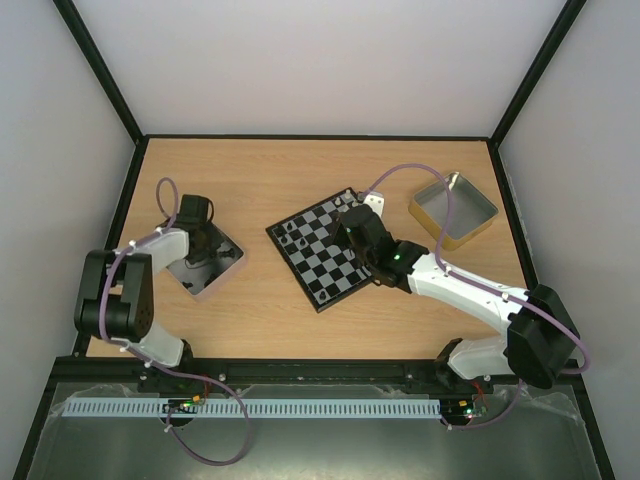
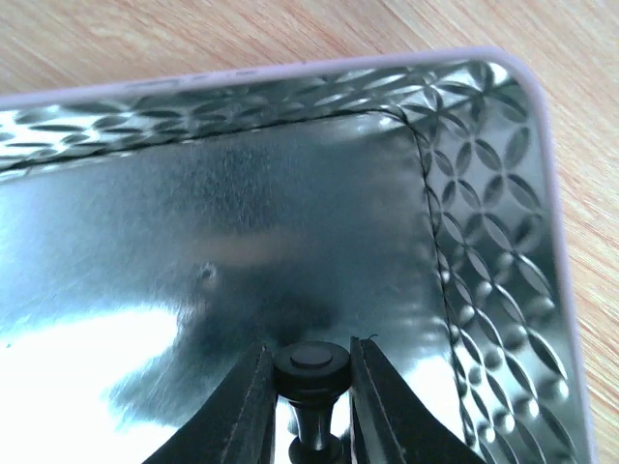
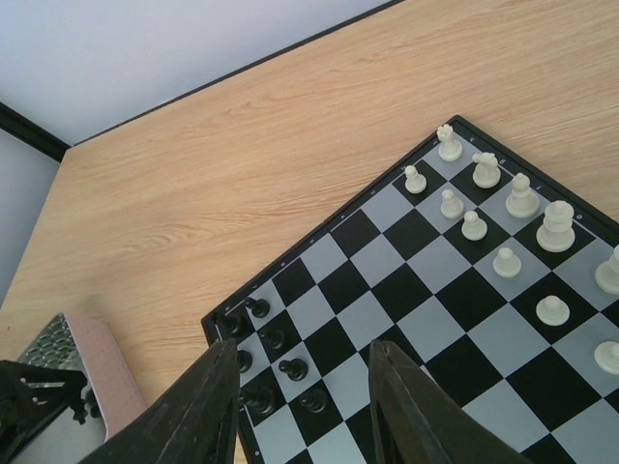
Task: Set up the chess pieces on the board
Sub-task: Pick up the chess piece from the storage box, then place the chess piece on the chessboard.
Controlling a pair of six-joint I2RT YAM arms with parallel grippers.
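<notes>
The board (image 1: pixel 322 262) lies tilted at the table's middle; in the right wrist view (image 3: pixel 406 290) several black pieces (image 3: pixel 293 368) stand at its near-left corner and several silvery-white pieces (image 3: pixel 506 261) along its far-right side. My right gripper (image 3: pixel 305 382) hovers open and empty above the board's right part. My left gripper (image 2: pixel 309 372) is down inside a shallow metal tin (image 2: pixel 484 193), shut on a black chess piece (image 2: pixel 311 372) whose round base faces the camera. In the top view the left gripper (image 1: pixel 200 240) is over that tin (image 1: pixel 228 270).
A second tin with a gold rim (image 1: pixel 452 209) stands at the back right. Black frame rails and white walls bound the table.
</notes>
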